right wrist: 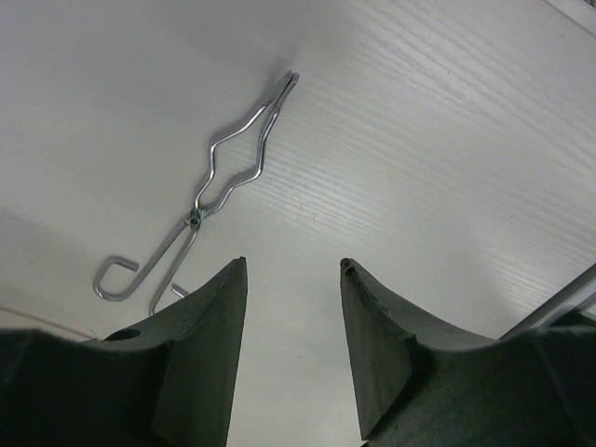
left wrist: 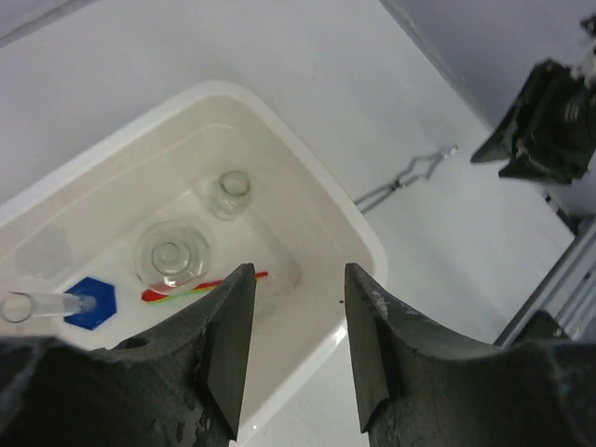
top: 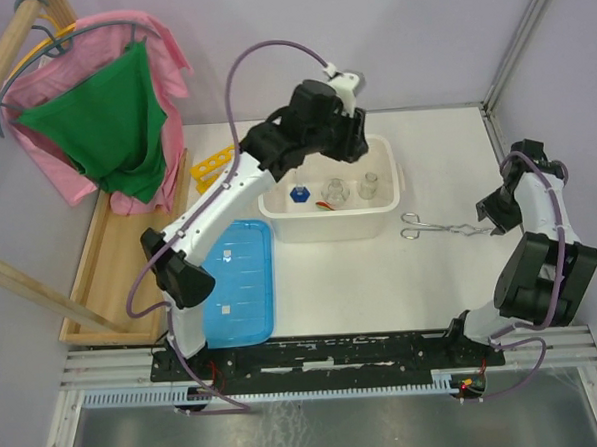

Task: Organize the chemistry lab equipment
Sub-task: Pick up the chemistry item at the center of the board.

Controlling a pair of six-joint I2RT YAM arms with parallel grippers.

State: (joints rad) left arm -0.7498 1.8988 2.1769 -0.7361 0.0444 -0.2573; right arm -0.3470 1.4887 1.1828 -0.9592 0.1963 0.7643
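A white tub (top: 278,207) holds two clear glass flasks (left wrist: 172,256) (left wrist: 230,193), a blue-based tube (left wrist: 65,304) standing upright, and thin coloured rods (left wrist: 191,290). My left gripper (left wrist: 298,273) hovers open over the tub's right part with nothing between its fingers. Metal scissor-handled tongs (top: 439,227) lie flat on the table to the right of the tub. My right gripper (right wrist: 291,265) stands open just past the tongs' (right wrist: 209,196) tip end, apart from them. A yellow tube rack (top: 212,168) lies left of the tub, partly hidden by the left arm.
A flat blue ribbed lid (top: 238,282) lies front left of the tub. A wooden tray (top: 110,263) runs along the table's left edge, with pink and green cloths (top: 113,123) hanging on a rack above it. A wall post (top: 488,103) stands at the back right corner.
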